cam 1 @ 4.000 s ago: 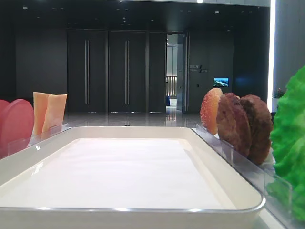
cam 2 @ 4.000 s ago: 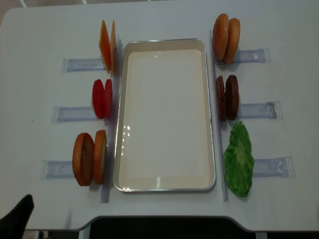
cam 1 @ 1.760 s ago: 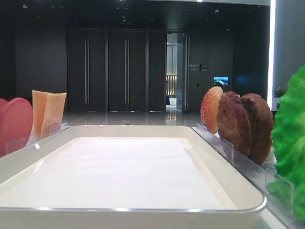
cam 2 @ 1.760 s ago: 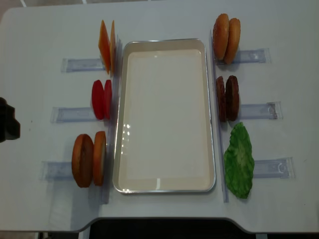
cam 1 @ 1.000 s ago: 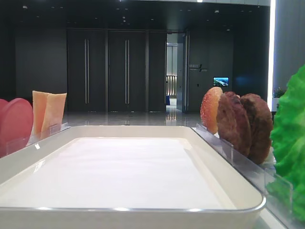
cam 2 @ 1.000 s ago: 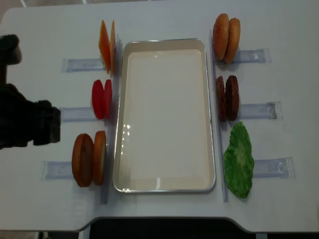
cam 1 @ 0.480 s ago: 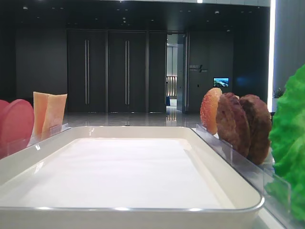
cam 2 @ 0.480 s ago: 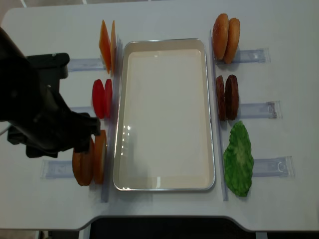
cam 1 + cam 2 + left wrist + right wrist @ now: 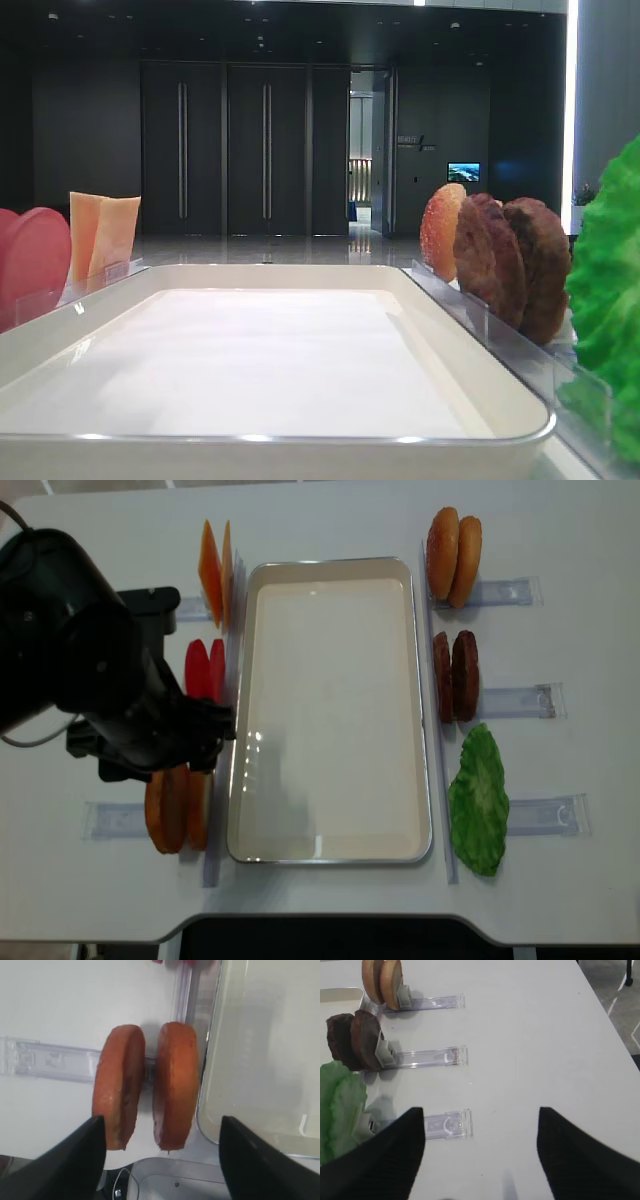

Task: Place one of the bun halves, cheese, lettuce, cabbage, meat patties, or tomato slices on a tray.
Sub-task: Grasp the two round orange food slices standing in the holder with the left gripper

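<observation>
White desk (image 9: 330, 510) carries an unfilled tray (image 9: 330, 570), so placing remains; left gripper (image 9: 160, 1152), jaws apart, hovers directly above two upright bun halves (image 9: 145, 1085).

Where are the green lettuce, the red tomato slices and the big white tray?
lettuce (image 9: 478, 800), overhead view, middle of the leaf.
tomato slices (image 9: 207, 667), overhead view, on the visible upper part of the pair.
tray (image 9: 330, 710), overhead view, bare flat bottom.

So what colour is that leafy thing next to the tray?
The lettuce is bright green, with a ruffled surface. The overhead view shows it best.
</observation>
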Tool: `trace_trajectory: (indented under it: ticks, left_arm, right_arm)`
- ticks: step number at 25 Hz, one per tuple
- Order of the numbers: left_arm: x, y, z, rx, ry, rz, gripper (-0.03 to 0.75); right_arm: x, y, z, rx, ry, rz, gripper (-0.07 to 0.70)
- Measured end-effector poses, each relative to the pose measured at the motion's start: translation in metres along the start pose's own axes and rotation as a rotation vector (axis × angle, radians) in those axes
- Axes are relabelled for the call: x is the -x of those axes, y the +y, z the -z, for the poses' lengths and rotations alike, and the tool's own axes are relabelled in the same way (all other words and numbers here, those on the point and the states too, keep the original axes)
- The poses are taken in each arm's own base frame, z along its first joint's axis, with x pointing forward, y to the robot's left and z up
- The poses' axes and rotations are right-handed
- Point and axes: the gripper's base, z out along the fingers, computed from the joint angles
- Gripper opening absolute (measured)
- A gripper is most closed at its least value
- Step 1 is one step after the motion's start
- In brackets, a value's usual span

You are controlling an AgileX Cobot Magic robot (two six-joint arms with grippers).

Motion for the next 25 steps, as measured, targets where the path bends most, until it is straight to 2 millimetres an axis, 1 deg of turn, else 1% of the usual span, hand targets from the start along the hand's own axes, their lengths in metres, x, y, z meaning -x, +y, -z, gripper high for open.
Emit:
trace_trajectory:
  ticks: [7, 15, 25]
  left_arm:
    - [0.003, -0.009, -0.015, 0.017, 0.029, -0.01, 0.538]
    - [0.006, -0.016, -0.024, -0.006, 0.029, -0.011, 0.538]
    - [0.005, -0.02, -0.036, 0.027, 0.068, -0.035, 0.538]
  right_arm:
    - [0.0, 0.0, 0.0, 0.0, 0.0, 0.0, 0.458]
    - [0.0, 0.0, 0.0, 0.0, 0.0, 0.0, 0.458]
    - [0.0, 0.0, 0.0, 0.0, 0.0, 0.0, 0.458]
